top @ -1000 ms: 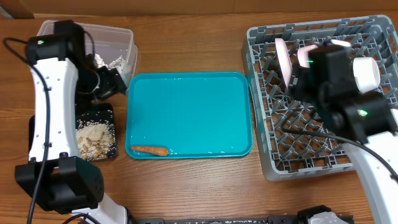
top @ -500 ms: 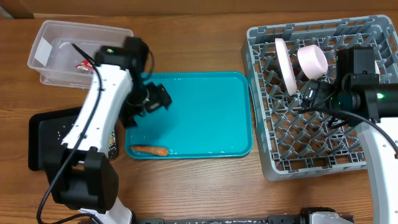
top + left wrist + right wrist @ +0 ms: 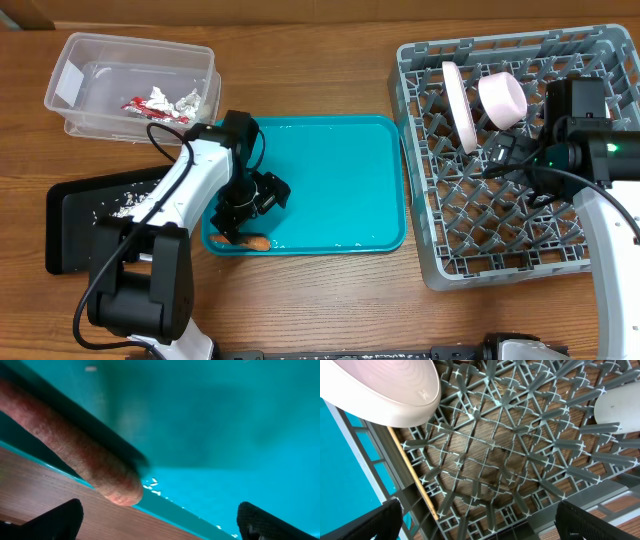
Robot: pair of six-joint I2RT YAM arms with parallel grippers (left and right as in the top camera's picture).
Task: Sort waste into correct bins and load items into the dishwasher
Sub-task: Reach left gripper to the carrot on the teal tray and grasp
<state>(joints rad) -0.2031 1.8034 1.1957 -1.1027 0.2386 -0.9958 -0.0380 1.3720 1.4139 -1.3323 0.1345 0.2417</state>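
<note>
At tray (image 3: 330,180) near-left corner: carrot (image 3: 254,242), long axis along near rim. Left jaws spread, empty, directly over it. Right jaws spread too, well apart over dish rack (image 3: 480,250).

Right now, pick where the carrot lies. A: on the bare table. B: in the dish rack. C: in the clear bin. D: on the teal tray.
D: the carrot lies inside the teal tray, along its near edge.
</note>
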